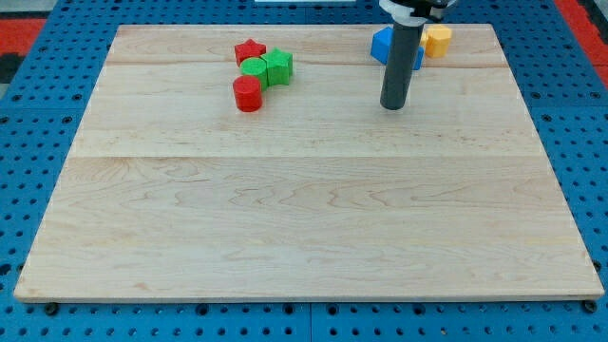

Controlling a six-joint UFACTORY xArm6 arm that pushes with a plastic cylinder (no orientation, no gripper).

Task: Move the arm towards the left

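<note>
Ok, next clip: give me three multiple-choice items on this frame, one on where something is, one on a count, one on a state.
1. Where is my tip relative to the blue block?
A. just below it in the view
B. at the view's far left
C. on the board's bottom edge

2. How many red blocks are on the board?
A. none
B. two
C. four

3. Is my tip touching the red cylinder?
A. yes, pressing it
B. yes, resting on top of it
C. no, well apart from it

Answers: 1 A, the rod ends just under the blue block, beside the yellow block. 2 B, a red star and the red cylinder, next to two green blocks. 3 C, bare board lies between them.
</note>
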